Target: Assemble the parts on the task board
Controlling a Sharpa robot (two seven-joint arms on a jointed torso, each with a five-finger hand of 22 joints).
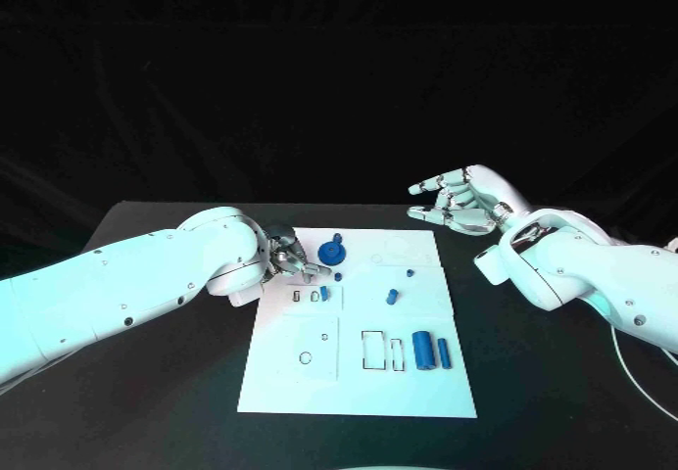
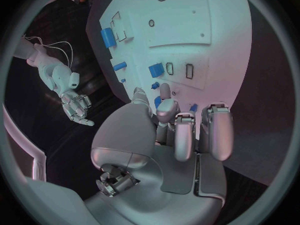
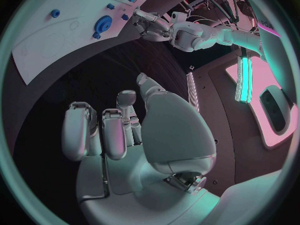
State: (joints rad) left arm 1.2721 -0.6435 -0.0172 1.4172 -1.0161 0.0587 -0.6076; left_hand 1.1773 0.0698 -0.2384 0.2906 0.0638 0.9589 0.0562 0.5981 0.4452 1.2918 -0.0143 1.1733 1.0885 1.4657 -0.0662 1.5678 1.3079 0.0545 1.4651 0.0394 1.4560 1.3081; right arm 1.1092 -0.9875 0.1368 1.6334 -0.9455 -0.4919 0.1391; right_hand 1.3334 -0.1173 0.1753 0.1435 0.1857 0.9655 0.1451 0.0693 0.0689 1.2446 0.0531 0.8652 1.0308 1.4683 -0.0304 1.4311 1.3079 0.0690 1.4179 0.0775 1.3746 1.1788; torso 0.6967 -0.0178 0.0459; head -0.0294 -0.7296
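So far little looked assembled: my left hand [image 1: 287, 260] hovered with curled, empty-looking fingers over the task board [image 1: 361, 377] at frame centre, blue parts [image 1: 431, 352] lay loose on it, and my right hand [image 1: 460, 201] waited loosely curled, upper right.

One white task board [image 1: 361, 377] is seen on one black table [image 1: 551, 392]. Several blue parts are seen on the board, among them one gear [image 1: 331, 253], two upright cylinders [image 1: 422, 354], one small block [image 1: 390, 294], one small peg [image 1: 409, 273] and one small piece [image 1: 323, 292]. Two hands are seen, the left hand [image 1: 287, 260] and the right hand [image 1: 460, 204].
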